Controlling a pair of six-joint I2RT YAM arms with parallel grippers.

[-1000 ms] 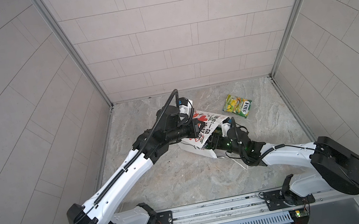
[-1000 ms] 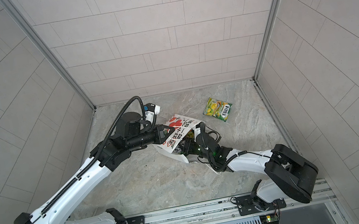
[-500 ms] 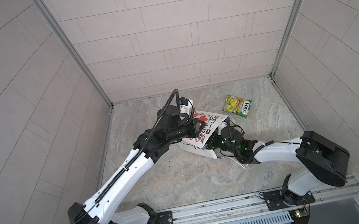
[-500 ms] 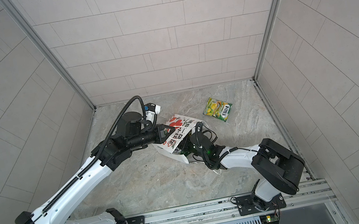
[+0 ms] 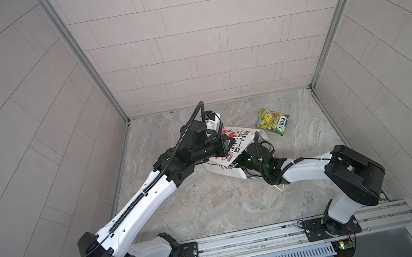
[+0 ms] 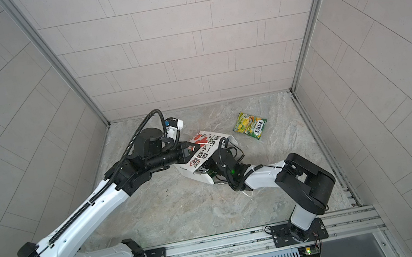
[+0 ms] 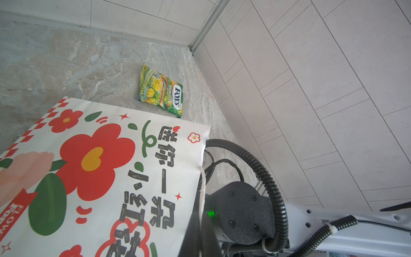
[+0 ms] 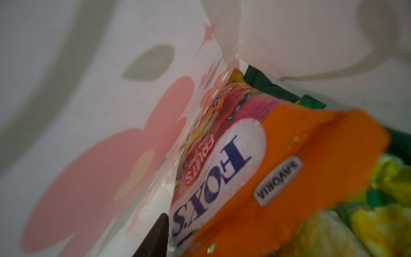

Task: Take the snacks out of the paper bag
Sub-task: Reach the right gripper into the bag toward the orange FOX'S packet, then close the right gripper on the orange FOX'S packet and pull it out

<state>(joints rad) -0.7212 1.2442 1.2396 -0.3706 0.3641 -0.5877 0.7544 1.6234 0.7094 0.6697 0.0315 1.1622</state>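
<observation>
Nearest the rail, the right gripper [image 5: 252,155] is sitting inside the mouth of the paper bag [image 5: 243,135], which is lying on its side mid-table with that mouth facing near-right. Only one dark finger [image 8: 159,235] is showing, just beside the pink-orange FOX'S packet [image 8: 233,169], so whether the jaws are pinching it cannot be told. Behind that packet a dark green crisp bag [image 8: 278,89] is showing, and a green-yellow packet [image 8: 378,211] is lying alongside. All three are inside the bag. Judgement: these are light, glossy film packs, likely slippery over their bulging middles. A flat sealed edge or corner is offering the surer hold, and the crisp bag is calling for a gentle pinch at its seal. Farther left, the left gripper [image 7: 198,235] is clamping the bag, apparently at its white cord, steadying thin paper that could slide or tear. Farthest right, a green-yellow FOX'S packet [image 5: 273,121] is lying out on the marble tabletop [image 5: 212,205].
</observation>
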